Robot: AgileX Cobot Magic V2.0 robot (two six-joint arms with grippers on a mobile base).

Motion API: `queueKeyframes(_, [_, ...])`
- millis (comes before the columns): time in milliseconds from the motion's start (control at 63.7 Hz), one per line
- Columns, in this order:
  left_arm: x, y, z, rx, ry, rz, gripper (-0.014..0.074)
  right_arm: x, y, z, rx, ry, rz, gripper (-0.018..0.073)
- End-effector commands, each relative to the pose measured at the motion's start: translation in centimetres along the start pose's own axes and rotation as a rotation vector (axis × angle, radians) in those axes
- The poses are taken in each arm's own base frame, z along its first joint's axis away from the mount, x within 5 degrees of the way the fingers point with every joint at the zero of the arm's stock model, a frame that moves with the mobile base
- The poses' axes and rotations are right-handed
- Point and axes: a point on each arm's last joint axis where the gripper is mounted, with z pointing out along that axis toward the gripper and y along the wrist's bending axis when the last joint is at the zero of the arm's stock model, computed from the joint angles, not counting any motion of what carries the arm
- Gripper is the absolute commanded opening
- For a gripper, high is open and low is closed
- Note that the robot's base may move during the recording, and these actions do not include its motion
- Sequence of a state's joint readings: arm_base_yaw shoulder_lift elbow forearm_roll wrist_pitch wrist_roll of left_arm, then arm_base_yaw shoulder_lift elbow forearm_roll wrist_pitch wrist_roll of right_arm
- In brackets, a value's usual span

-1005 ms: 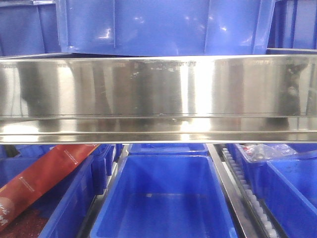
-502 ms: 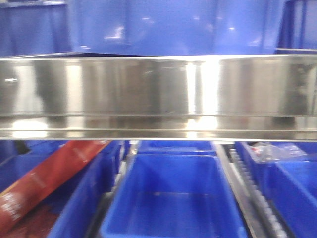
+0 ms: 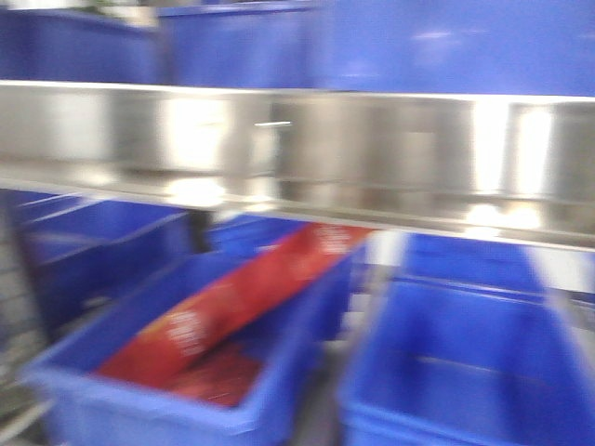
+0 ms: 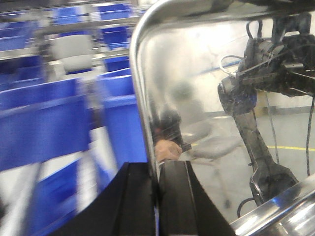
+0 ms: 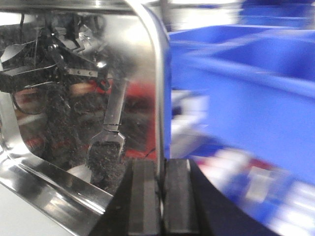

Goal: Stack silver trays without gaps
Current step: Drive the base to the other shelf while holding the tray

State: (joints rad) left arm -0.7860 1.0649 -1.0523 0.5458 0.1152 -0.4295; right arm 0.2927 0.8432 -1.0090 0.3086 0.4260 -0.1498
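Fingers of the left gripper [image 4: 157, 172] pinch the thin rim of a shiny silver tray [image 4: 197, 88], held up with blue bins [image 4: 44, 123] behind it. The right gripper [image 5: 162, 169] pinches a tray rim too. One bin holds a red packet [image 3: 242, 297].

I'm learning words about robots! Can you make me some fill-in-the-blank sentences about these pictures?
1. The left hand and the right hand each pinch a silver tray by its ___.
2. The plastic bins are coloured ___.
3. The long packet leaning in one bin is ___.
Missing words: rim, blue, red.
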Motion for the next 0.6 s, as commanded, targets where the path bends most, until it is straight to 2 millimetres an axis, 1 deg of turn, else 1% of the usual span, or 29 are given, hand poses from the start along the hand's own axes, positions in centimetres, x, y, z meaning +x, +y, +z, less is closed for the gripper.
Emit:
queueKeyframes(0, [-0.42,0.48,-0.65,-0.025,-0.008,0.021,-0.0017,-0.89,-0.21,-0.61,0.027,-0.081,-0.032,-0.0068])
queueKeyframes(581, [-0.4,0.49,-0.65,-0.026,-0.006,0.021,-0.0017,-0.89,-0.21,-0.61,0.027,-0.081,-0.032,-0.0068])
